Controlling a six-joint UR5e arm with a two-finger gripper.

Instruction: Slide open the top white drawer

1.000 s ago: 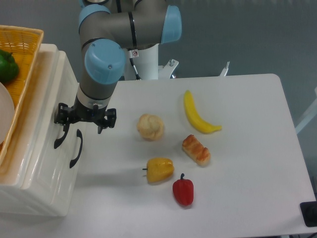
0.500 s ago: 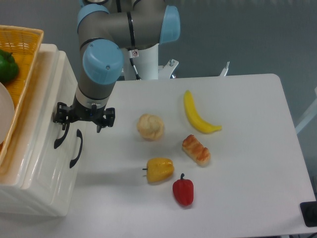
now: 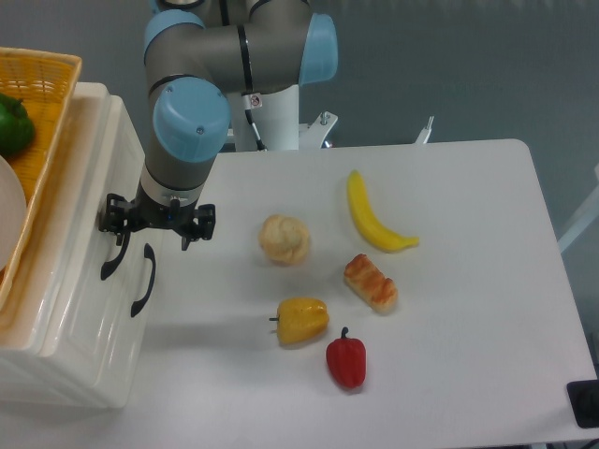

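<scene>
Table (image 3: 449,374), white, wide, carrying all items. Cabinet (image 3: 65,355), glossy cream-white plastic, standing at the table's left edge; a woven yellow basket (image 3: 37,84) sits on its top, holding a green pepper (image 3: 11,126). The top white drawer (image 3: 98,187), the cabinet's upper box, front facing right toward the table's middle, appears closed flush with the front below it; ribbed, shiny, hard shell; one curved black handle (image 3: 112,262) on its front, a matching lower handle (image 3: 142,281) just beside it belonging to the lower drawer. Handling, as judged: rigid and light, likely slick on its glossy face, so the only sound hold is the curved handle, hooked or pinched across its bar and drawn rightward; the cabinet itself may shift if the pull is sharp. Arm (image 3: 192,112), grey with blue joints, reaching down from the far side. Gripper (image 3: 150,224), black, hanging at the drawer front with its left finger at the upper handle; fingers spread wide, nothing visibly clamped. Loose food to the right, well apart from the cabinet: banana (image 3: 374,220), cream puff (image 3: 284,239), yellow pepper (image 3: 301,320), bread piece (image 3: 371,282), red pepper (image 3: 346,360).
</scene>
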